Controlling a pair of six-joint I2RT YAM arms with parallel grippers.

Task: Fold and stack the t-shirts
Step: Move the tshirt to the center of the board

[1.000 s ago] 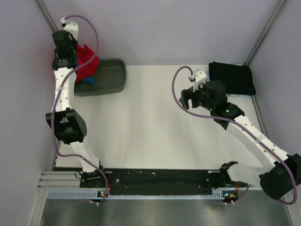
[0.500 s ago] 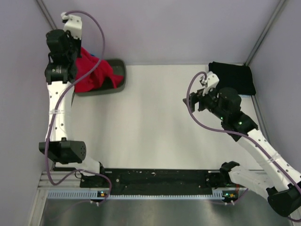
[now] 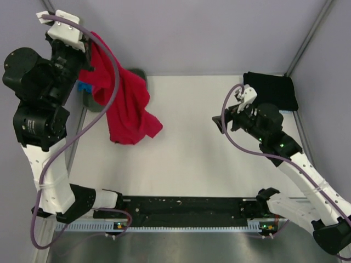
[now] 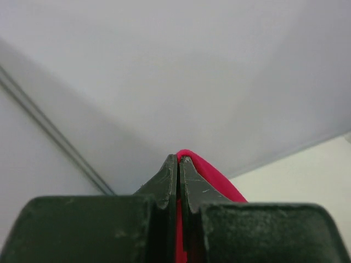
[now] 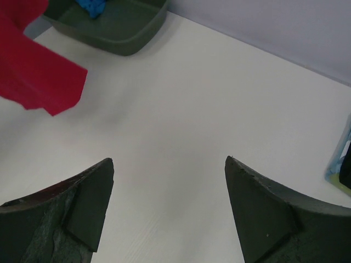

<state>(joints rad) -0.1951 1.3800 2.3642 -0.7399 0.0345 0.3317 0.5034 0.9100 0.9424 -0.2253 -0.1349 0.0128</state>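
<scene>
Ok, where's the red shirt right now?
Top view, far left: the red shirt hangs from the shut left end effector, covering most of the tub behind it.

no words, no numbers, no labels, no brand names, no signs to read on anything in these views

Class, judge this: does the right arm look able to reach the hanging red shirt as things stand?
Probably yes: the right gripper is open and faces the red shirt across the table, with nothing between them.
</scene>
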